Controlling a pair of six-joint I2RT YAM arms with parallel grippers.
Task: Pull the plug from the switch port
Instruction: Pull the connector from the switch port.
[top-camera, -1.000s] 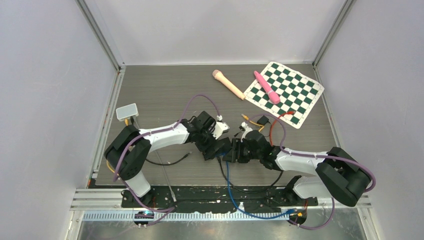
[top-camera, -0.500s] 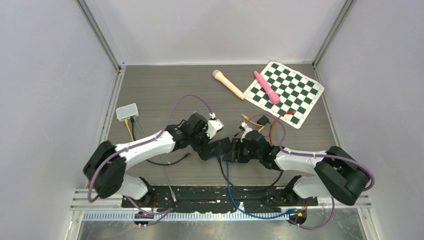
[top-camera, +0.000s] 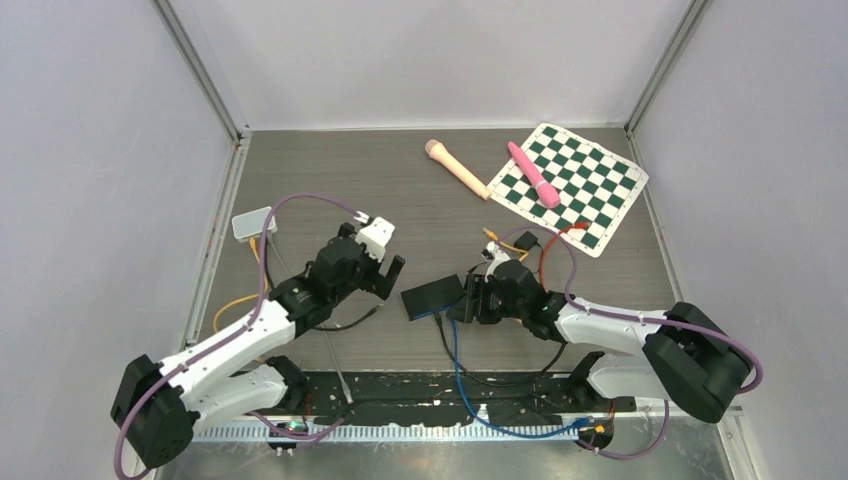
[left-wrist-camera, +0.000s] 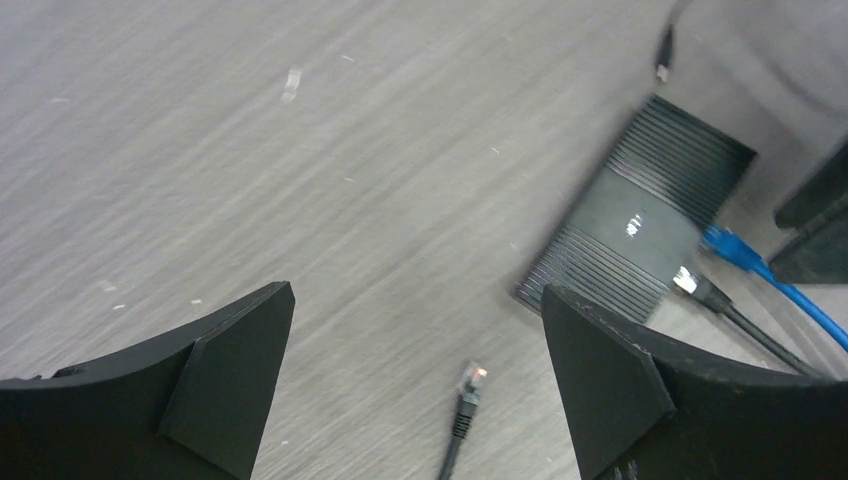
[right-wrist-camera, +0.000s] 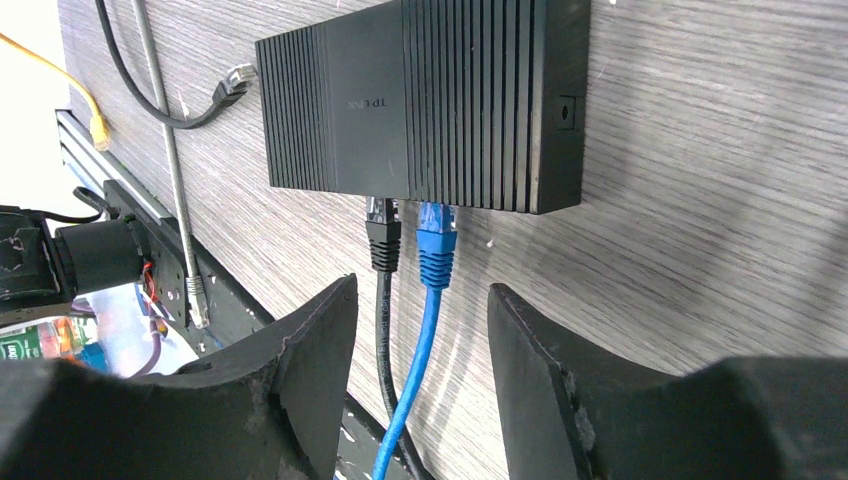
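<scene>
- My right gripper hangs low at the port side of the switch. Its dark moulded fingers are partly apart and grip nothing. The cables run between them, so I judge it is lined up to take a plug.
- Just ahead of it the switch lies flat on the grey wood-grain desk. It is a flat black box, finely ribbed, with a smooth band across the middle.
- Two plugs sit in its ports side by side, a black plug and a blue plug. Each has a round, rubbery cable trailing toward the near edge.
- My left gripper is spread wide and empty, over bare desk to the left of the switch and apart from it.
- Below it a loose plug lies free on the desk in no port, its clear tip pointing away from me.
- Farther off, a small white box sits at the left edge, and a limp checkered mat lies at the far right.
</scene>
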